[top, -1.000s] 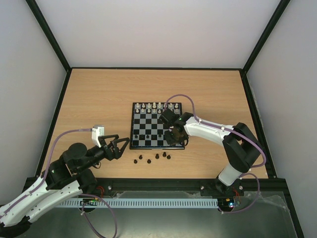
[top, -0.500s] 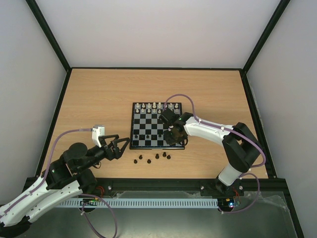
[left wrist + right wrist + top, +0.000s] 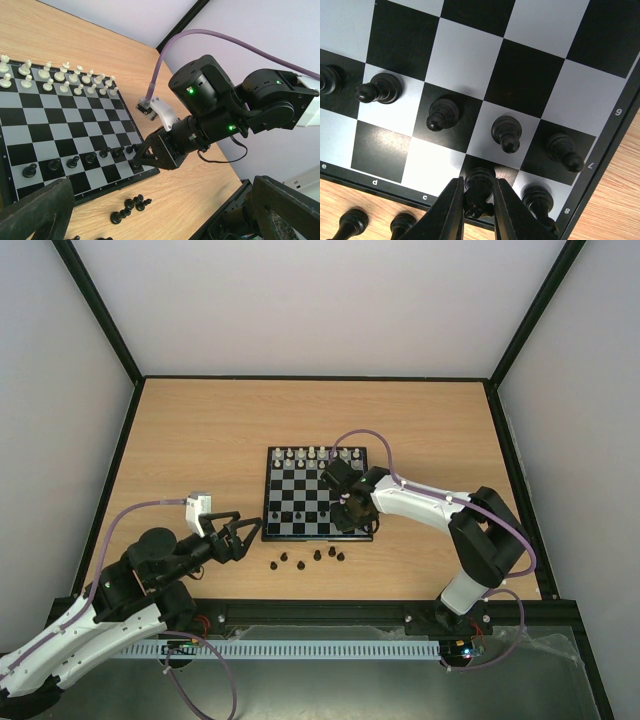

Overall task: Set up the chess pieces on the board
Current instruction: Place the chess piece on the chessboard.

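Board [image 3: 303,488] sits on the wooden table [image 3: 200,440], so I'll place everything off that.

Right gripper [image 3: 479,200] is down over the board's near right corner. Its jaws are narrow and pinched on one dark piece [image 3: 479,186]. That piece is on the black square in the near edge row, second in from the corner. I can't tell whether its base actually touches the square. Right next to it, the corner square has another dark piece [image 3: 537,197] on it, partly behind a finger.

One row further in from that edge there's a line of dark pawns [image 3: 442,112], each on its own square. The left wrist view shows the line running most of the way across the board.

White pieces [image 3: 315,454] are lined up along the board's far edge, two rows deep.

Off the board, just beside its near edge, a handful of loose dark chess pieces [image 3: 318,556] lie scattered on the wood. A few of them bunch together towards the right.

Left gripper [image 3: 240,537] hangs just off the board's near left corner, pointing at it. Its jaws are spread wide, with one finger [image 3: 35,210] at each bottom corner of its own camera.
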`<state>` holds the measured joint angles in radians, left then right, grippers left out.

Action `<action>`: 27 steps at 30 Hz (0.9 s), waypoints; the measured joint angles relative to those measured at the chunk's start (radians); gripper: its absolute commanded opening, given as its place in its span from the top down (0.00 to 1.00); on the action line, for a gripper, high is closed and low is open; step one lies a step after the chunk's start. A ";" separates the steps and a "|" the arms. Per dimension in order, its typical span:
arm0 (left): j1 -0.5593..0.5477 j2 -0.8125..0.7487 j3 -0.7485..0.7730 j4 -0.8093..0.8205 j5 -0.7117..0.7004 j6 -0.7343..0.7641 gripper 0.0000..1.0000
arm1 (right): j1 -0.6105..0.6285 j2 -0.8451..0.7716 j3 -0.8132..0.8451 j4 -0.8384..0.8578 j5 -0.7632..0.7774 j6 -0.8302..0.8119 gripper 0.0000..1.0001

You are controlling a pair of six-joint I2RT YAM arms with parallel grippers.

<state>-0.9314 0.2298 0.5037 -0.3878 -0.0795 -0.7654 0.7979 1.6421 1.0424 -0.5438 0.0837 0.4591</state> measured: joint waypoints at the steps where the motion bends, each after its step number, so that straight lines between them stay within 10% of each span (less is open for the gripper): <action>1: 0.000 0.000 0.000 0.000 0.000 0.000 0.01 | 0.000 0.000 0.000 0.000 0.002 0.000 0.84; 27: 0.000 0.000 0.000 0.000 0.000 0.000 0.01 | 0.000 0.000 0.000 -0.005 0.011 0.000 0.82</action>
<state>-0.9314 0.2302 0.5037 -0.3878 -0.0799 -0.7654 0.7979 1.6421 1.0424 -0.5491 0.0952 0.4591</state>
